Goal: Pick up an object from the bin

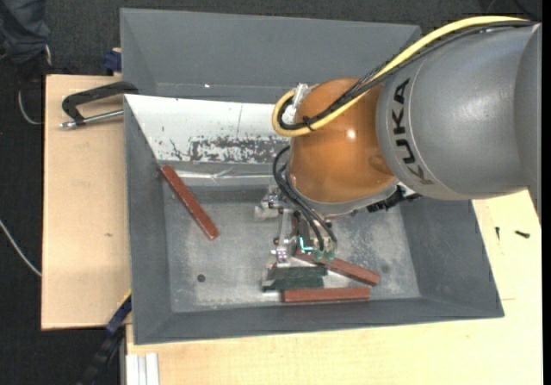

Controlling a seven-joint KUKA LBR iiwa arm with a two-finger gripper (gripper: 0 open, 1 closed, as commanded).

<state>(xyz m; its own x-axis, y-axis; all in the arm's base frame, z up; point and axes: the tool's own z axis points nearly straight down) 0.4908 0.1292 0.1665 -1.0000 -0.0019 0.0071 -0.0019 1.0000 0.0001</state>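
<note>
Grey bin (146, 228), L side: one red-brown stick (188, 202) lay diagonal on the floor, well apart from the rest. Centre, towards the front wall: gripper (297, 261) was low, approx. over a dark-green flat piece (300, 276); contact unclear, and whether it was open or closed couldn't be told. Just in front of that piece a 2nd red-brown stick (327, 294) lay along the front wall. A 3rd stick (355, 272) lay angled just to its R. Above, orange wrist cover (340, 151) w/ cables, then the grey arm (473, 108) coming in from the R.
</note>
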